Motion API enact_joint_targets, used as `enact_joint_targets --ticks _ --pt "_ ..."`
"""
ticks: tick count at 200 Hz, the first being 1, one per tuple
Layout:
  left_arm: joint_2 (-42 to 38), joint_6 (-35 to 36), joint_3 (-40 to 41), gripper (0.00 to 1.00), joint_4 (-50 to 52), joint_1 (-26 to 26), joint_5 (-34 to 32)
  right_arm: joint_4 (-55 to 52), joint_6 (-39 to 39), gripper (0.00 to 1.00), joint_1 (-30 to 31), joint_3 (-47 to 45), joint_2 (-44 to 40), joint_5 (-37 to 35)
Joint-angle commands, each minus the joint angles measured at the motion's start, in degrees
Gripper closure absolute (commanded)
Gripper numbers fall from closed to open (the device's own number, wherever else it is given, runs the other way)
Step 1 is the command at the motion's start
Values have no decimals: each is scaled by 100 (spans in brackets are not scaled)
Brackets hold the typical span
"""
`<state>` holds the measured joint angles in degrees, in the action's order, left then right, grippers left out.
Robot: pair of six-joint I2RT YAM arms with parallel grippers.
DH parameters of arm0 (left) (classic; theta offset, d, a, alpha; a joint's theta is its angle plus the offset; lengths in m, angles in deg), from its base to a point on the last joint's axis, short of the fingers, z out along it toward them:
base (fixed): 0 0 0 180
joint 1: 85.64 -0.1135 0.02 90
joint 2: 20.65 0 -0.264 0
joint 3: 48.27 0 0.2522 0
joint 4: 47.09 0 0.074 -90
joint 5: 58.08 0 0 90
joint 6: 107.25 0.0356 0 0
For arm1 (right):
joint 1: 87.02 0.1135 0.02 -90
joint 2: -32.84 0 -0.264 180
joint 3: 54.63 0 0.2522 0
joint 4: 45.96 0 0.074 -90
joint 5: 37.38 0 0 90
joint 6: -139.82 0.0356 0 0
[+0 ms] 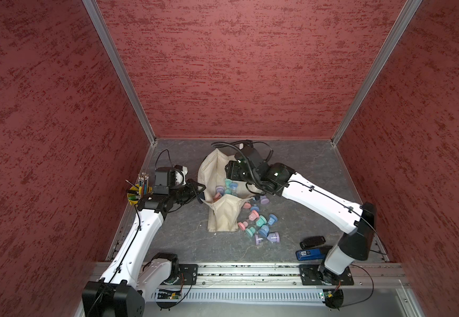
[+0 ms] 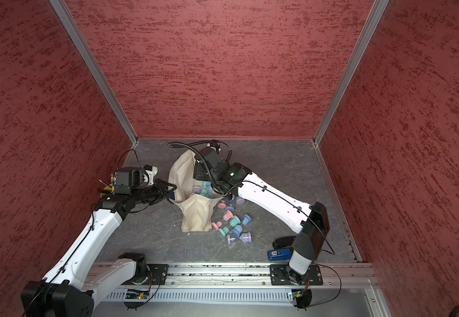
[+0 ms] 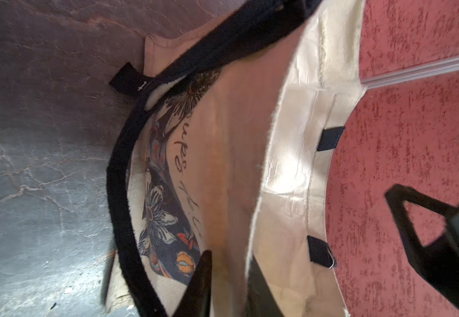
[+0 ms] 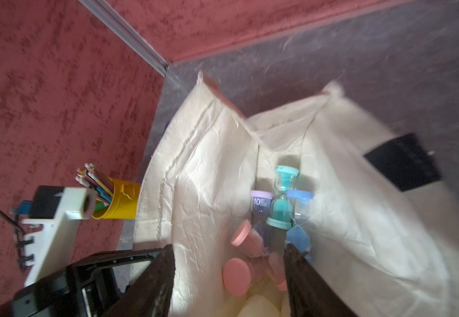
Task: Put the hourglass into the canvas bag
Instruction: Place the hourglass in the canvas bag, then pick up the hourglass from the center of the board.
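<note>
Teal hourglass point(image 4: 282, 197) lies inside canvas bag point(image 4: 203, 164), atop pink, lilac and blue hourglasses point(image 4: 240, 233), all plastic-capped. Bag is cream creased cloth with navy straps point(image 3: 118, 170), slumped open on grey marbled bench point(image 1: 305, 170). Right arm point(image 1: 319, 197) reaches over the mouth, wrist pitched down. Right pincer point(image 4: 228, 248) has fingers apart, empty. Left arm point(image 1: 146, 227) is low at the bag's side. Left pincer point(image 1: 201, 191) is parted around the cloth rim.

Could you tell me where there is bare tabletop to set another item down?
Bare tabletop lies in the far corner beyond the right arm, and along the front rail between the left arm and the blue device. It is crowded beside the canvas bag, where loose hourglasses are scattered.
</note>
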<state>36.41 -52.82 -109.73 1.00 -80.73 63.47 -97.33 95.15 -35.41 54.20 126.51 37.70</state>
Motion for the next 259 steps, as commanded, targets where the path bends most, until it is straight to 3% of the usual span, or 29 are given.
enact_joint_targets --ticks 1,45,91,177,259 --pt "-46 11 -152 74 14 19 -51 -147 157 36 -371 -554 -472 -546" --pt "-185 -7 -156 79 85 -86 -43 196 390 39 -1277 -2039 -1261 -24" --pt "-232 -72 -143 88 75 -133 -39 726 357 40 -1889 -3140 -1071 788" --pt "-205 -115 -117 94 30 -135 -8 1182 127 31 -1929 -3380 23 1196" --pt "-216 -59 -90 99 13 -136 18 1325 273 34 -1996 -3437 579 1281"
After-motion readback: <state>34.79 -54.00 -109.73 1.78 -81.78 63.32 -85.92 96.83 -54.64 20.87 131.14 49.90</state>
